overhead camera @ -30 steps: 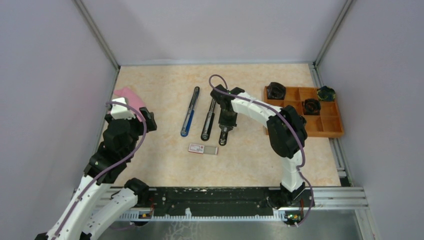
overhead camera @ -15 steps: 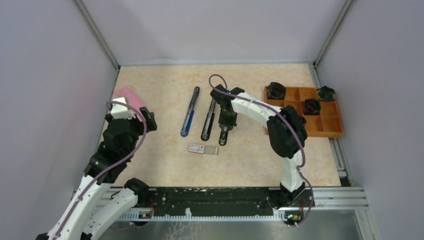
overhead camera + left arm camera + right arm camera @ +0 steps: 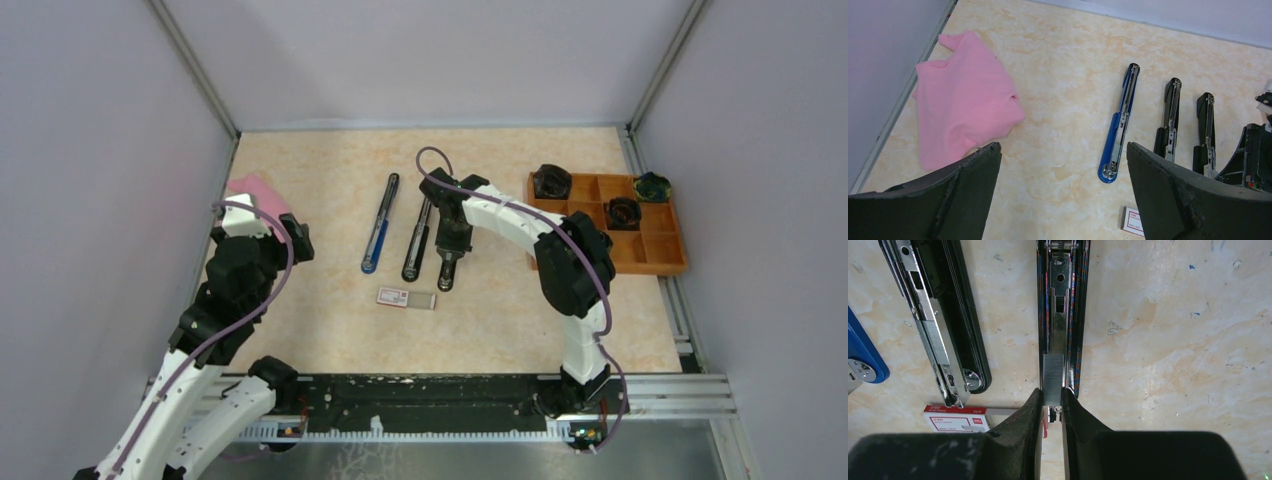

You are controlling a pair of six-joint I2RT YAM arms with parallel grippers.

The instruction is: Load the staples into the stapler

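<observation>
Nothing moved: your right gripper still pinches the staple strip over the black stapler, loading unfinished; left gripper wide.

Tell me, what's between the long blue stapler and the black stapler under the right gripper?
A second opened black stapler, lying alongside both; the left wrist view shows it best.

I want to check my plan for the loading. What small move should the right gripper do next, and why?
Probably ease the staple strip down and forward into the metal channel of the open stapler, then let go. The right gripper pinches the strip's near end, and the strip lies in line with that channel. Whether it is already seated, I cannot tell.
</observation>
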